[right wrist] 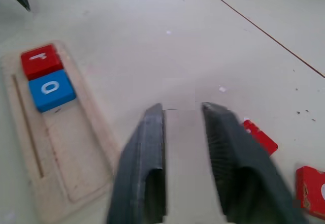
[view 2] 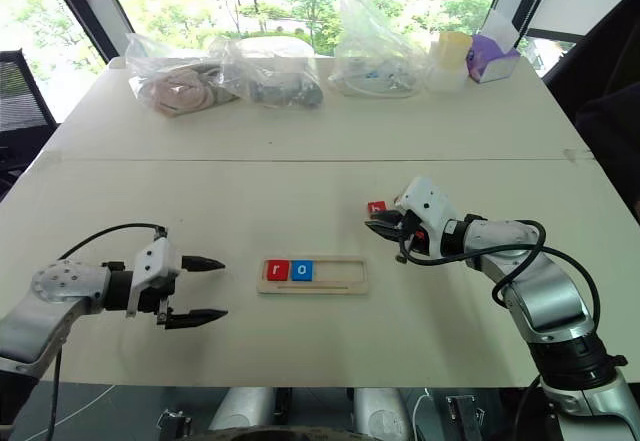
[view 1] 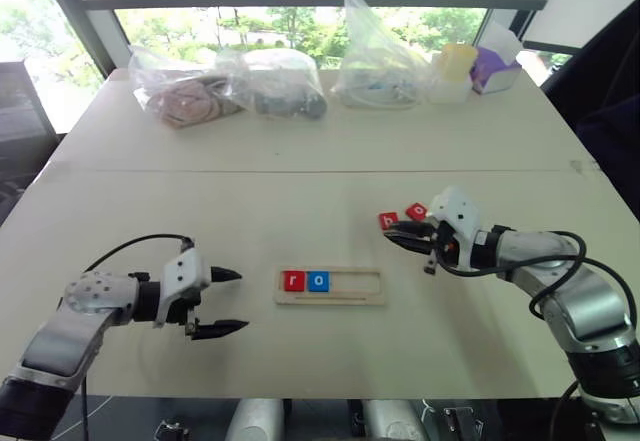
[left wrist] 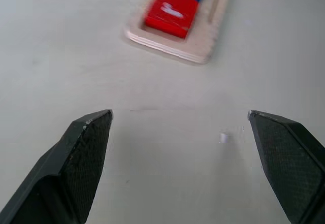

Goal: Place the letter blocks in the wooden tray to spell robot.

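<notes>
The wooden tray (view 1: 350, 299) lies at the table's middle front. A red r block (view 1: 293, 281) and a blue o block (view 1: 318, 281) sit side by side at its left end. Two red letter blocks (view 1: 388, 220) (view 1: 416, 211) lie on the table to the tray's right. My right gripper (view 1: 402, 234) hovers just in front of them; in the right wrist view its fingers (right wrist: 147, 148) stand a little apart, with nothing between them. My left gripper (view 1: 233, 301) is wide open and empty, left of the tray, pointing toward it.
Clear plastic bags (view 1: 230, 86) with contents, a yellow cup (view 1: 458, 61) and a purple box (view 1: 497, 69) line the table's far edge. A dark chair (view 1: 600, 101) stands at the left. A seam (view 1: 300, 170) runs across the tabletop.
</notes>
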Robot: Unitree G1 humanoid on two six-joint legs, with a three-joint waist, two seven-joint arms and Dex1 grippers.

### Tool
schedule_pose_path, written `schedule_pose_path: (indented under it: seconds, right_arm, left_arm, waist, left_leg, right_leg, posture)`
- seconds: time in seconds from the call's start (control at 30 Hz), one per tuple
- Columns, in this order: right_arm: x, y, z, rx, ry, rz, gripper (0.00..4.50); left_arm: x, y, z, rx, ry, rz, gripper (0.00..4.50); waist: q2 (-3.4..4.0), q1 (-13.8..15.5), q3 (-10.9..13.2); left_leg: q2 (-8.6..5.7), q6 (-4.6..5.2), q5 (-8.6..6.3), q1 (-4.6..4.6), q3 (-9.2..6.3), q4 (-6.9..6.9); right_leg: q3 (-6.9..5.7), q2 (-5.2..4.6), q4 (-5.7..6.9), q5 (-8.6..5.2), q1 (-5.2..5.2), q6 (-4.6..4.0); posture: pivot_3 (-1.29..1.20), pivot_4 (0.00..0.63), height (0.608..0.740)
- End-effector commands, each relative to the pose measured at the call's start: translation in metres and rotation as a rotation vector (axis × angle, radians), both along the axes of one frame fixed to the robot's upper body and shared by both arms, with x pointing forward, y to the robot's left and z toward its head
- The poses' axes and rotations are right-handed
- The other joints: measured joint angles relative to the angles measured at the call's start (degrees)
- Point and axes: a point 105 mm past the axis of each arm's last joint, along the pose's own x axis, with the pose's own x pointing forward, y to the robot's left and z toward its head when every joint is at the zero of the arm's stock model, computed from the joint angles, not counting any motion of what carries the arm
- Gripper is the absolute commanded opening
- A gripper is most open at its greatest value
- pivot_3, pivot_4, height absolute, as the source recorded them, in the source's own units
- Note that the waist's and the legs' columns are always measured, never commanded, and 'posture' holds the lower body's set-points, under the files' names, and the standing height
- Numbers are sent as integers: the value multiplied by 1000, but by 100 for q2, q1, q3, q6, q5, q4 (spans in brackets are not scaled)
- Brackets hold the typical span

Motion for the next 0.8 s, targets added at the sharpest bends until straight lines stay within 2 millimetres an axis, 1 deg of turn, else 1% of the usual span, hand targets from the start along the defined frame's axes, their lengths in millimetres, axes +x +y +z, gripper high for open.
schedule_pose_path:
  seconds: [0.03,0.1,0.13,0.23,0.33,0.47,0.57,0.63,0.8]
  right_arm:
    - [6,3,6,12,-20,-48,2938]
    - [15,6,3,30,4,-151,3995]
    - [21,8,1,31,7,-220,4435]
    - [29,8,-1,31,15,-349,4435]
    - [34,7,1,7,-15,-497,4435]
    - [39,2,1,9,-1,-608,4435]
    - [41,2,0,8,17,-637,4435]
    - [38,7,-4,7,37,-632,4435]
    - [32,10,-15,4,87,-641,4435]
  left_arm:
    - [6,-4,33,-85,-76,62,4500]
    - [9,-6,48,-132,-121,110,4500]
    - [8,-6,51,-143,-134,123,4500]
    - [7,-7,52,-149,-141,138,4500]
    - [4,-5,45,-136,-131,141,4500]
    - [7,-8,45,-131,-139,145,4500]
    - [8,-12,47,-128,-146,142,4500]
    - [8,-14,49,-124,-152,140,4500]
    - [10,-17,53,-121,-163,141,4500]
  waist:
    - [0,8,0]
    - [-2,1,1]
    - [-3,-7,0]
    - [-1,-21,2]
    - [1,-26,2]
    - [1,-6,2]
    - [1,-12,2]
    - [1,-16,2]
    - [1,-30,2]
  left_leg:
    - [-2,0,0,-1,2,0]
    - [-5,0,0,-3,3,-1]
    - [-5,0,0,-4,4,-1]
    - [-4,-1,0,-4,5,-4]
    - [-3,-1,0,-3,5,-9]
    - [-3,-1,0,-4,7,-10]
    - [-6,-1,0,-4,8,-5]
    - [-7,-1,0,-4,12,-5]
    - [-5,-1,0,-4,12,-14]
  right_leg:
    - [0,-2,-2,0,1,0]
    - [1,-6,-6,0,1,2]
    - [1,-6,-6,1,0,3]
    - [5,-4,1,2,-8,2]
    - [4,-1,2,1,-11,0]
    - [4,0,-1,0,-11,-1]
    - [5,-2,-1,1,-9,-1]
    - [6,-3,-2,1,-9,-1]
    - [6,0,-2,1,-13,0]
  posture:
    - [0,150,740]
    - [0,150,740]
    - [0,150,740]
    - [0,150,740]
    - [0,150,740]
    - [0,150,740]
    - [0,150,740]
    - [0,150,740]
    - [0,150,740]
